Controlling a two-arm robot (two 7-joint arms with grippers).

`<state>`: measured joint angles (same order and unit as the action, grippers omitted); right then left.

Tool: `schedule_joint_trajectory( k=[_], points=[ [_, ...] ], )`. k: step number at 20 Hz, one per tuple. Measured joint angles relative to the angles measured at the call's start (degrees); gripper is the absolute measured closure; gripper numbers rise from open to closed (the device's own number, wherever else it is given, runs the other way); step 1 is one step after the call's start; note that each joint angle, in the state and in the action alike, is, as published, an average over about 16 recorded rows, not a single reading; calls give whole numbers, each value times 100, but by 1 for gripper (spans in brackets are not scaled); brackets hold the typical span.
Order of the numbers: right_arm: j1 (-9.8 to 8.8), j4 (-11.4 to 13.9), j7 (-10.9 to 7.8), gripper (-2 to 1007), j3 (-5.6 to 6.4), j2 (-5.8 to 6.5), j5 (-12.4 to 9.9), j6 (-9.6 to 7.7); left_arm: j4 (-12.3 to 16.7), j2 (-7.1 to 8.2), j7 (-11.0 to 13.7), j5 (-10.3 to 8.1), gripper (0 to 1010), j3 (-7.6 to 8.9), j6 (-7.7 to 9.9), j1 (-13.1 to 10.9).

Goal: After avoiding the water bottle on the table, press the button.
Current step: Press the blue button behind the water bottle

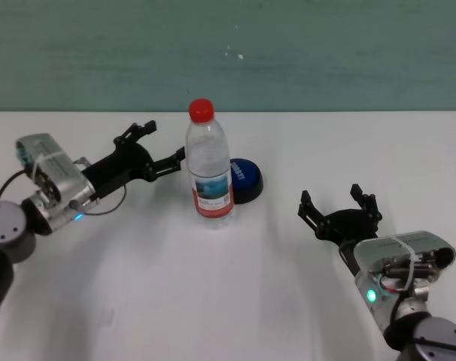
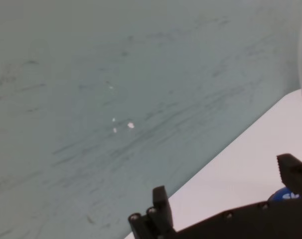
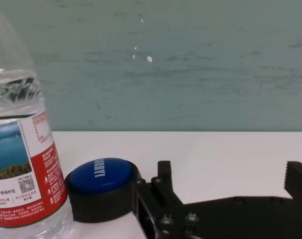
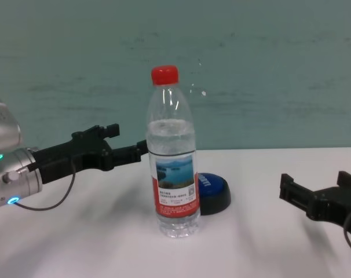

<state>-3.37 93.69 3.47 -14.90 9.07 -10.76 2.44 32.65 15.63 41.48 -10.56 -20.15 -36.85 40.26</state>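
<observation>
Head view: water bottle (image 1: 210, 167) stands upright, long axis vertical, red cap up, mid-table (image 1: 213, 301) just in front of the blue button (image 1: 243, 179); left gripper (image 1: 162, 147) jaws spread beside the bottle's shoulder, so a sideways sweep likely topples it. Chest view: right gripper (image 4: 320, 194) jaws spread, low, well apart. Right wrist view: button just beside the bottle.

Both arms end in a silver-grey metal wrist housing with a small green-blue status light, and dark grey rounded joints sit behind them. Each carries a black pincer, the left pincer (image 1: 162, 143) and the right pincer (image 1: 339, 203), with ridged fingertips and small round screws in the base. A thin black cable loops beneath the left wrist.
</observation>
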Motion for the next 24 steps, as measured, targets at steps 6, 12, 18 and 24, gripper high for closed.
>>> schedule_joint_trajectory(
  k=[6, 12, 18, 24],
  points=[
    [0, 0, 0, 1, 0, 0, 0, 0, -288, -153, 18, 90, 10, -61, -90, 165],
    [0, 0, 0, 1, 0, 0, 0, 0, -450, -208, -55, 189, 10, -69, -111, 237],
    [0, 0, 0, 1, 0, 0, 0, 0, -660, -239, -96, 259, 10, -34, -166, 315],
    [0, 0, 0, 1, 0, 0, 0, 0, -886, -261, -71, 287, 10, 22, -233, 402]
  ],
)
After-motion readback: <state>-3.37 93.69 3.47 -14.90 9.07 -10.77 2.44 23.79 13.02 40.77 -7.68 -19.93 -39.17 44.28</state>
